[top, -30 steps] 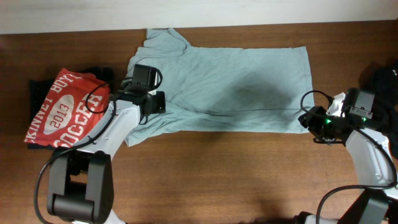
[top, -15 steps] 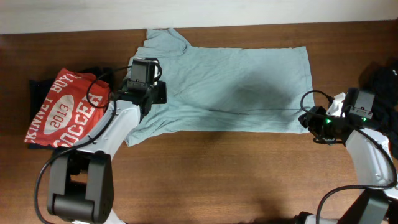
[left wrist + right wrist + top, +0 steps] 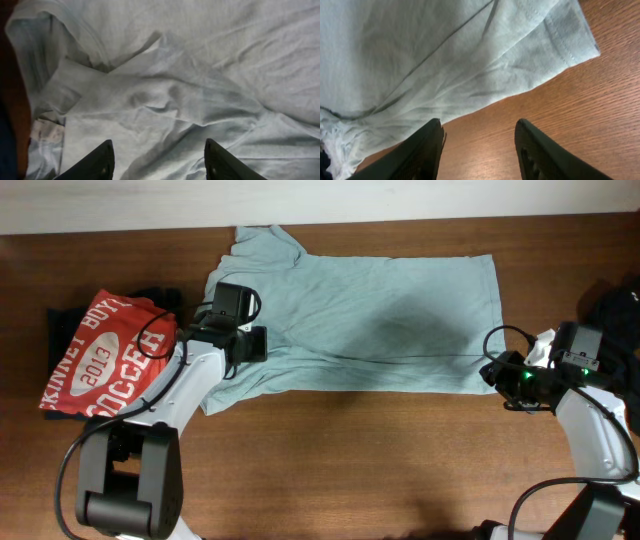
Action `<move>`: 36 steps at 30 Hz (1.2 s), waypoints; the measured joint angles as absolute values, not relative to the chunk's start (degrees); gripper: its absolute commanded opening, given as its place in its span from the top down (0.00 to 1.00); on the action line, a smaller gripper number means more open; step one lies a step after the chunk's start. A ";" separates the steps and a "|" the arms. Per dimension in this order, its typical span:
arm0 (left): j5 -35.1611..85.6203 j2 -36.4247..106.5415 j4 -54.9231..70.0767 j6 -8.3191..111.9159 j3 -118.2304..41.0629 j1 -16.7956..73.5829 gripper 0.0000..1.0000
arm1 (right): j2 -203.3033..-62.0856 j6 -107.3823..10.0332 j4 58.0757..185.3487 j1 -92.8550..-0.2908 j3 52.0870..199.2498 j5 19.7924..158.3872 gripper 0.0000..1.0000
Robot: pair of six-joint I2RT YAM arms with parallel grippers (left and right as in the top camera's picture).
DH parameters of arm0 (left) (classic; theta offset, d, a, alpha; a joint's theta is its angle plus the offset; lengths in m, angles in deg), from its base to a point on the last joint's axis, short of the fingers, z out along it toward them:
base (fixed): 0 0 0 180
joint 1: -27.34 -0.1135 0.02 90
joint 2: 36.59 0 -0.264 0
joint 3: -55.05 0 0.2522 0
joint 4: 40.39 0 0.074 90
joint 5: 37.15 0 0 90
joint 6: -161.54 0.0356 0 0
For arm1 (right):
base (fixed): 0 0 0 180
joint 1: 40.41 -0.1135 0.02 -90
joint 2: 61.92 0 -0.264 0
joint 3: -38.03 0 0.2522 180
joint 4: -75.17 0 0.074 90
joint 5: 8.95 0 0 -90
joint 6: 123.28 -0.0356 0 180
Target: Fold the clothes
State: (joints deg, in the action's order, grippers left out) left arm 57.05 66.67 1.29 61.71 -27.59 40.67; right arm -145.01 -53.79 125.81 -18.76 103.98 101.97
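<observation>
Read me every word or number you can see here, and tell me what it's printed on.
"2013": on the red t-shirt.
"SOCCER": same shirt, under the number.
"KINNEY BOY": same shirt, upper arc; its ends are lost in the folds.
The pale grey-blue t-shirt has no print, and nothing else is readable.

Grey-blue t-shirt (image 3: 380, 320) on wooden table (image 3: 350, 460)

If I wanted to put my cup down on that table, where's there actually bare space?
The widest bare table lies in front of the pale t-shirt, between the two arms. Another patch sits between its right edge and the black garment. The left end is crowded: red shirt, left arm.
</observation>
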 measured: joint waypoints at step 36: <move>51.65 80.44 -22.42 61.91 -27.68 40.64 0.65 | -145.01 -53.81 126.07 -18.76 103.98 101.97 0.50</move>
State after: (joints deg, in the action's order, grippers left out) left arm 51.65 80.44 -22.42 61.91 -27.68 40.64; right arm -145.01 -53.81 126.07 -18.76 103.98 101.97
